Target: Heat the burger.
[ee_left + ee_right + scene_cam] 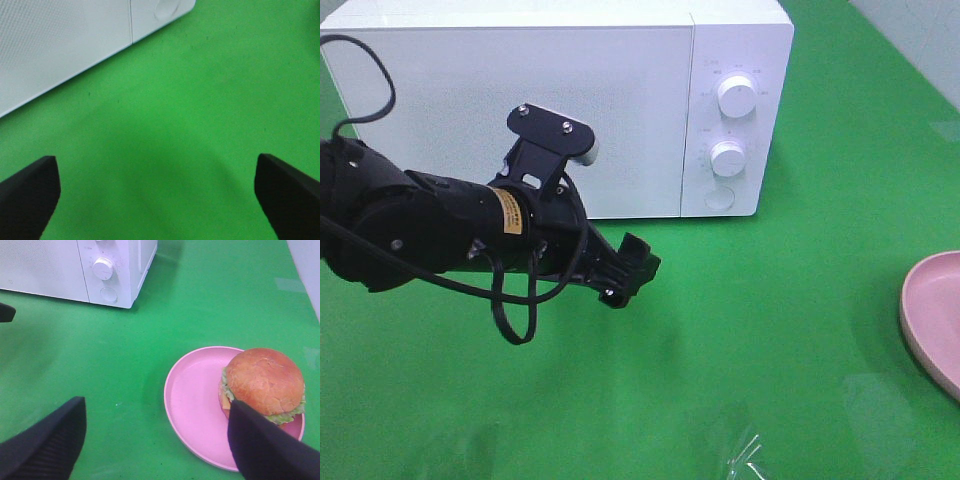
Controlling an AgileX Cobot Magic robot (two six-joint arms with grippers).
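From my high camera, the white microwave [560, 105] sits at the far side of the green table [770, 340], door shut, two round knobs [736, 96] stacked on its right-hand panel with a round button below them; my left arm comes in from the left edge and hangs in front of the microwave door, with the left gripper [628, 275] out over bare green just near of the microwave's front; in the left wrist view that gripper [160, 197] has its two dark fingers [27, 192] spread wide, nothing between them but table, and the microwave's lower corner shows beyond.

The burger [262, 385] only shows in my right wrist view; it sits on the pink plate [192, 400], off toward one side of it rather than in the middle, brown bun on top, green lettuce poking out at the edge; the right gripper [160, 440] is spread wide too, one finger [265, 447] overlapping the burger's near edge in the picture; can't tell if it's actually touching.

From the high camera, only a slice of the plate's [932, 315] rim peeks in at the right edge, well apart from the microwave.
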